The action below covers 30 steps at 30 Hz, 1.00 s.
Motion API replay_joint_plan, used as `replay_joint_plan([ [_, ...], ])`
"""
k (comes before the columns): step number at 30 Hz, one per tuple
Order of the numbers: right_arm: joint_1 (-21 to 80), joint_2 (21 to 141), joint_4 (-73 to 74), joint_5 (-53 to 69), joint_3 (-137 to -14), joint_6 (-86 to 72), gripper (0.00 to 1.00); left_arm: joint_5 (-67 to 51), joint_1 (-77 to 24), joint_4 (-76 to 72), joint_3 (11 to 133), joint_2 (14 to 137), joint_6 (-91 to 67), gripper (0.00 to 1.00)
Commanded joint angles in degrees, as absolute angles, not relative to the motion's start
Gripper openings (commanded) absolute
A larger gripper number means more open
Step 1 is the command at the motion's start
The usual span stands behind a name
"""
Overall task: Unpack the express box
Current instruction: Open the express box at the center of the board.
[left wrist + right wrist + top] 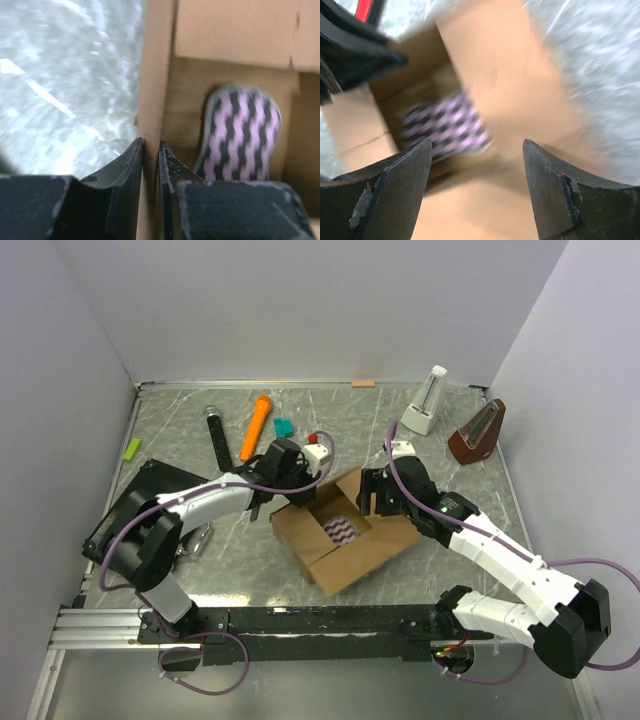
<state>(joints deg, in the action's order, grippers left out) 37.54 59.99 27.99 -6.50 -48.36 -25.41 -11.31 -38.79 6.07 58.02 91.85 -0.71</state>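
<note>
The express box (345,540) is a brown cardboard carton lying open at the table's middle, its flaps spread. A purple and black zigzag-patterned item (342,530) lies inside; it also shows in the left wrist view (240,135) and, blurred, in the right wrist view (445,125). My left gripper (300,483) is shut on the box's upright far-left flap (152,90), one finger on each side (150,150). My right gripper (368,502) is open and empty above the box's right side (476,145).
At the back lie a black handle (215,435), an orange marker (255,426), a teal block (284,427) and a small red object (317,448). A white metronome (426,400) and a brown one (478,432) stand back right. A flat black case (130,505) lies left; a green piece (132,448) lies beyond.
</note>
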Motion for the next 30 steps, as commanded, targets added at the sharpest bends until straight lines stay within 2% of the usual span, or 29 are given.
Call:
replay_joint_plan([
  [1,39.02,60.37,28.47,-17.55,-52.99,-17.42,0.83,-19.77,-39.29,12.02,64.33,96.41,5.45,0.16],
  [4,41.56,63.27,28.92,-23.54,-53.70,-14.24,0.93,-20.56,-39.29,13.09,65.30,97.56,5.89,0.15],
  [6,42.80,63.81,27.08,-23.12,-53.09,-12.84,0.99,-20.31,-39.29,12.83,65.04,97.21,5.71,0.16],
  [8,43.94,64.77,26.46,-22.85,-52.91,-11.78,0.99,-20.04,-39.29,12.83,64.78,96.77,5.97,0.15],
  [14,48.07,73.73,31.63,-34.44,-56.33,-11.07,0.99,-19.86,-39.29,13.09,64.86,96.77,6.24,0.15],
  [23,51.68,83.49,37.96,-44.11,-58.97,-12.39,0.99,-19.95,-39.29,13.71,65.48,97.21,5.98,0.15],
  [30,51.59,84.29,39.37,-48.86,-59.15,-14.23,0.99,-19.07,-39.29,13.18,64.42,96.24,6.15,0.14],
])
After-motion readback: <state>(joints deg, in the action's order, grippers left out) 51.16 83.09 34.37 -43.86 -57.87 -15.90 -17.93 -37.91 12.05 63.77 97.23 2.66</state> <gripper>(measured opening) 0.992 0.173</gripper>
